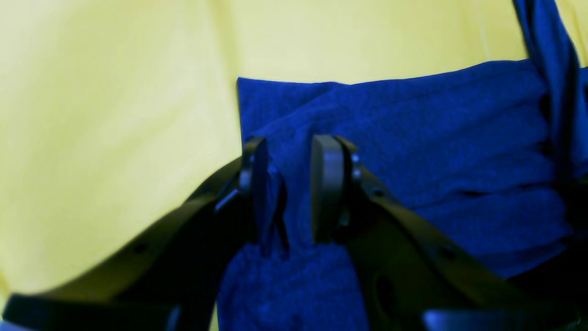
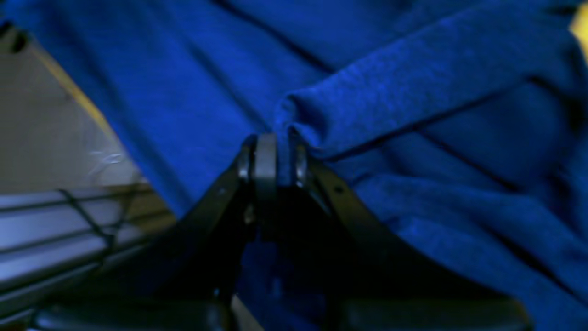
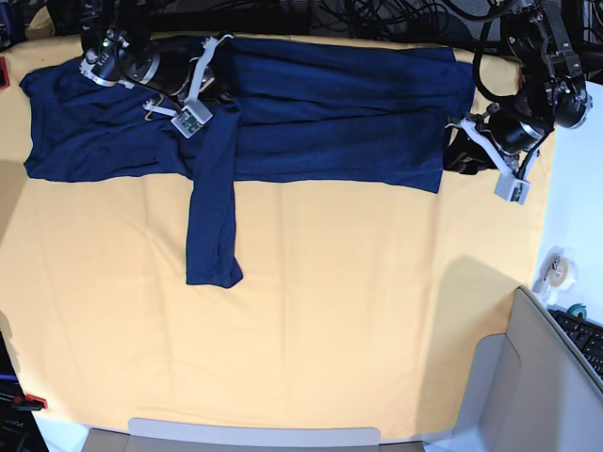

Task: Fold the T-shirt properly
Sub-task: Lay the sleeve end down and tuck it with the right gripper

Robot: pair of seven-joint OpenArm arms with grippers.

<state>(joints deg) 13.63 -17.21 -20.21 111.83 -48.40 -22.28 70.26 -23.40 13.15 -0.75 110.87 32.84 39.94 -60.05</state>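
Only your right gripper holds the T-shirt (image 3: pixel 330 113), which lies stretched in a long band across the far side of the yellow-orange table cloth (image 3: pixel 330 320). Your left gripper (image 1: pixel 289 188), at the base view's right end of the band, stands partly spread with nothing between its jaws; a folded corner of the shirt juts just beyond the pads. Your right gripper (image 2: pixel 274 158), near the middle of the band, is pressed nearly together on a thin ridge of the same fabric. Judging by the flat lie of the body, you are gripping neither end of the cloth. One sleeve (image 3: pixel 212 221) hangs off the band toward the near side, loose and unfolded; expect it to trail if you lift. Most of the table cloth in front of the shirt gives you room to draw the garment forward, while the far edge sits close under cables (image 3: pixel 396 14) and the arms' bases
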